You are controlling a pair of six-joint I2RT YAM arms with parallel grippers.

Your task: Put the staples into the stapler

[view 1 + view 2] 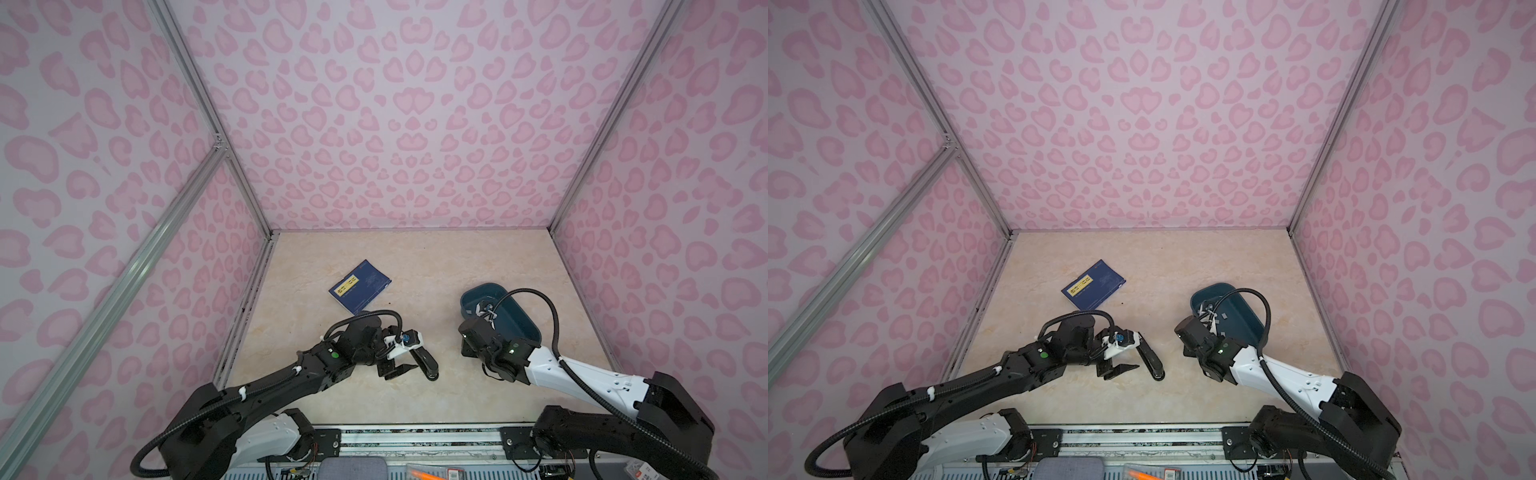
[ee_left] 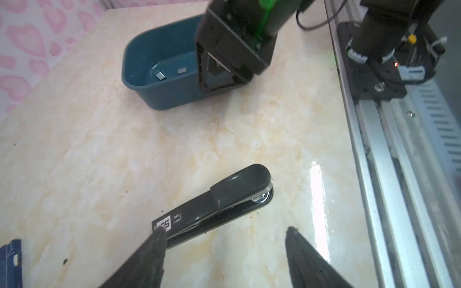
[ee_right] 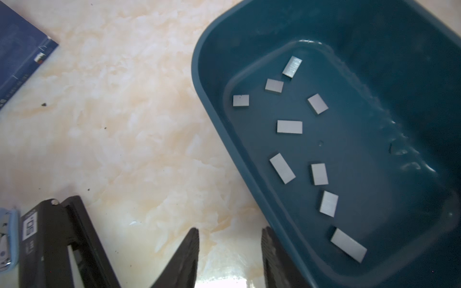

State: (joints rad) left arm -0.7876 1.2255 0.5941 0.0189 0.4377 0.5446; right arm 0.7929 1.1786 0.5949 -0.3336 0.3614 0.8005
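Though right arm (image 2: 232,42) hides part of tray (image 2: 162,96), staples (image 3: 289,126) inside, left claw (image 2: 224,230), right claw (image 3: 230,229) parted, empty

Bright even light, glare streak on the tabletop (image 2: 316,199), soft wrist-view blur, wide-angle edge distortion.

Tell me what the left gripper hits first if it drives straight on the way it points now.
Most likely the black plastic stapler, lying just ahead of the open left gripper; one fingertip overlaps its labelled end, though depth is unclear.
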